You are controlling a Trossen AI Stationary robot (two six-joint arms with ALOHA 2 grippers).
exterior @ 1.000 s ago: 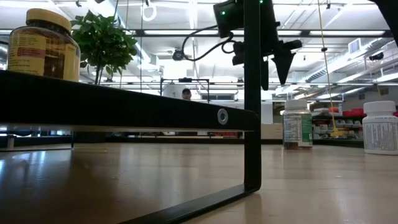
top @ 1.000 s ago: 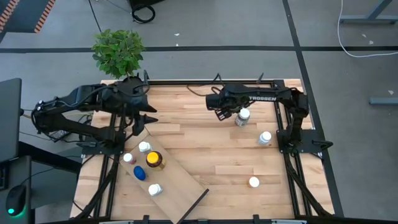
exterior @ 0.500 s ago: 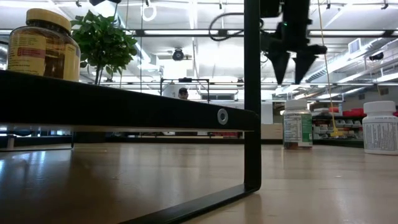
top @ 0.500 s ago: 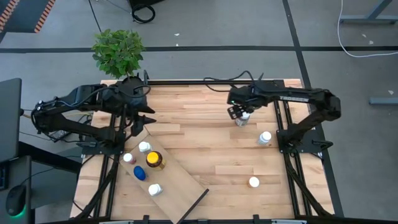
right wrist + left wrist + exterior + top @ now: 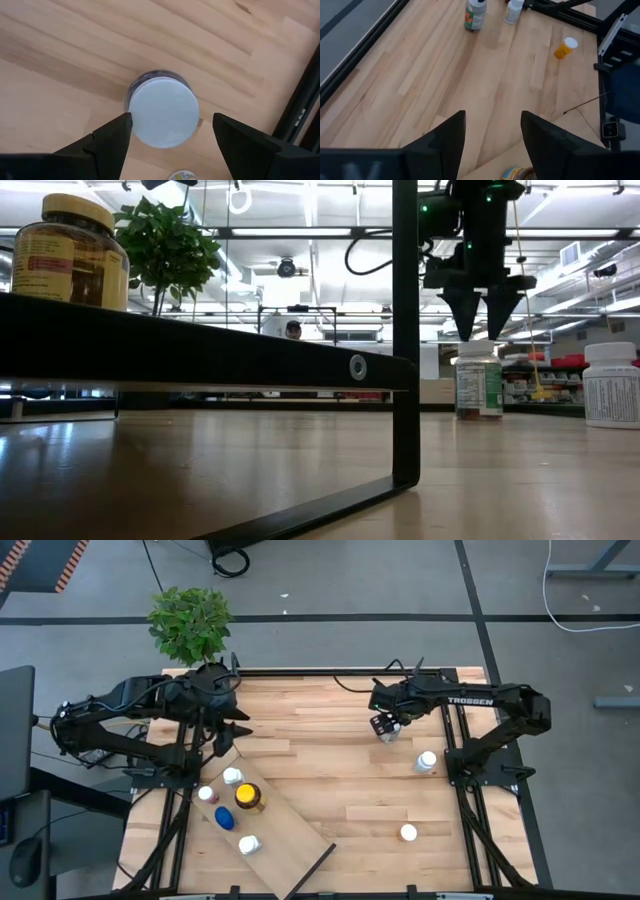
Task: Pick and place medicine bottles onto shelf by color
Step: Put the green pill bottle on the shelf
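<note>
My right gripper (image 5: 171, 118) hangs open, pointing down, just above a white-capped medicine bottle (image 5: 162, 115) that stands upright at the table's far right (image 5: 388, 731). Its fingers stand on either side of the cap, and the low view shows the fingertips (image 5: 483, 320) a little above the bottle (image 5: 478, 385). My left gripper (image 5: 492, 132) waits open and holds nothing above the far left of the table (image 5: 232, 730). The shelf (image 5: 290, 840) lies slantwise at the near left. Several bottles stand on it, among them a yellow-capped amber one (image 5: 248, 797) and a blue-capped one (image 5: 224, 818).
Two more white-capped bottles are on the table's right half: one near the right edge (image 5: 426, 760) and one toward the near edge (image 5: 408, 833). A potted plant (image 5: 190, 622) stands beyond the far left corner. The shelf's black frame (image 5: 405, 380) rises in the low view.
My right gripper has swung toward the table's right edge until it is over the white-capped bottle. It has tipped to point more steeply down and has sunk a little toward the cap. Its fingers have stayed open. The bottle has not moved.
</note>
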